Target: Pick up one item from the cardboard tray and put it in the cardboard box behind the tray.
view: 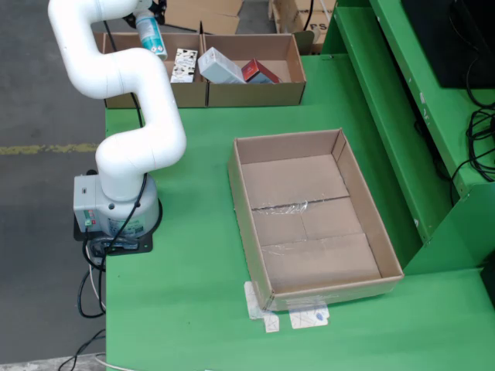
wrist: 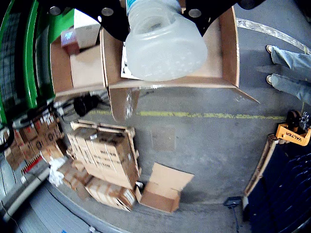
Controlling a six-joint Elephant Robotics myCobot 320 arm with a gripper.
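Green tabletop [view: 193, 255] is carrying an empty cardboard tray [view: 313, 220] at centre and a divided cardboard box [view: 255, 93] at 12 o'clock. End effector [view: 149, 23] is pinching a translucent bottle [wrist: 163, 41] at 11 o'clock, above the box. Likely light, smooth, slippery plastic; gripping the rigid body seems safest.

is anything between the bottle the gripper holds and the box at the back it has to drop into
Nothing visible. The bottle hangs in the gripper directly over the open left compartment of the back box; the wrist view shows only bare cardboard floor and a printed carton off to one side.
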